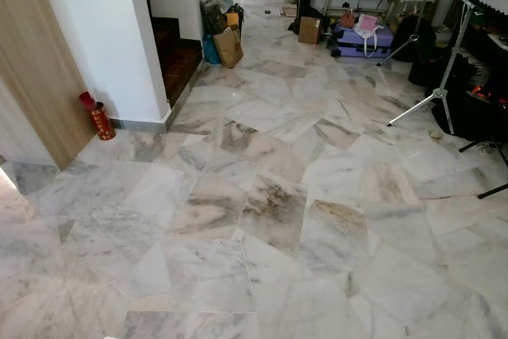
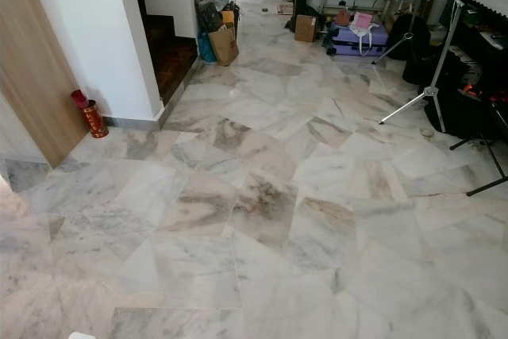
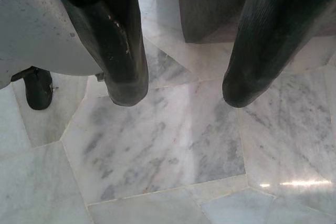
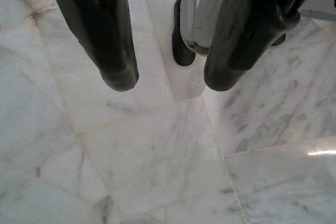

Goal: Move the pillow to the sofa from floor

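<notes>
My left gripper (image 3: 181, 90) and right gripper (image 4: 168, 80) hang over the grey-veined white marble floor (image 1: 262, 220), black fingers spread wide, holding nothing. A red cylindrical tin (image 1: 101, 121) stands by the white wall corner (image 1: 111, 45); any lettering is too small to read.

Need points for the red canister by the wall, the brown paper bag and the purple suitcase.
red canister (image 1: 101, 121), left eye view, middle of its body.
brown paper bag (image 1: 228, 48), left eye view, front face.
purple suitcase (image 1: 355, 40), left eye view, its side panel.
</notes>
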You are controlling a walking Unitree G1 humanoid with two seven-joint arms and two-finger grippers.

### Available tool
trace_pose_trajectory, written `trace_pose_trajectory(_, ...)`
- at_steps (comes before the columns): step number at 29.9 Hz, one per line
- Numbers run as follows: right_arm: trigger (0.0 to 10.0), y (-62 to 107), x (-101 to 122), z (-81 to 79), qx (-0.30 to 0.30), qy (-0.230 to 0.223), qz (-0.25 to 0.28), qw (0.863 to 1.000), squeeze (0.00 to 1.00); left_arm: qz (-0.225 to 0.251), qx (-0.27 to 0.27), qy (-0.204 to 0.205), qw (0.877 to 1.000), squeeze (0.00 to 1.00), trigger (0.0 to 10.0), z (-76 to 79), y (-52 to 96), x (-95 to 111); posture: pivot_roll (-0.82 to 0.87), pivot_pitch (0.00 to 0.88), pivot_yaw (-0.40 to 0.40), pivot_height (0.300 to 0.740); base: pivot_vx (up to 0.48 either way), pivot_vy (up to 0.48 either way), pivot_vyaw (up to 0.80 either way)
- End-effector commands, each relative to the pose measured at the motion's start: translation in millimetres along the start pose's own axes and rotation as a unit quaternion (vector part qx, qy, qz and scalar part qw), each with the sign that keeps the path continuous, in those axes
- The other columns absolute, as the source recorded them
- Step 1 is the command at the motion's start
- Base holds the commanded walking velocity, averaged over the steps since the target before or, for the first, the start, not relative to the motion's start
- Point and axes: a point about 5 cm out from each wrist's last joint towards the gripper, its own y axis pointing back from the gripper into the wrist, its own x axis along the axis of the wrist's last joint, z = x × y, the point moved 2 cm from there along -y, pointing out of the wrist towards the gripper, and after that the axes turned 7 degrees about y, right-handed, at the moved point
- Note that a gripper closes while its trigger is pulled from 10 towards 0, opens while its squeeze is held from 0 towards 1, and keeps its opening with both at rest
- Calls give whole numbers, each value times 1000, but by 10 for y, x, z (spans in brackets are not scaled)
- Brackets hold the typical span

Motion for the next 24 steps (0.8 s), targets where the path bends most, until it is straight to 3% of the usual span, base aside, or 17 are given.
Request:
trace_pose_trajectory(1,10000,-31,93,106,-51,-142,9,988,0,-21,-23,35,999,0,10000,295,-232,385,-74,0,83,740,0,0,0)
trace_pose_trajectory(7,10000,-30,126,181,-65,-137,14,988,0,-43,-8,32,999,0,10000,180,-176,228,-79,0,90,740,0,0,569)
trace_pose_trajectory(24,10000,-39,114,103,-49,-126,8,991,0,-42,-12,31,999,0,10000,226,-184,226,-67,1,90,740,0,0,800)
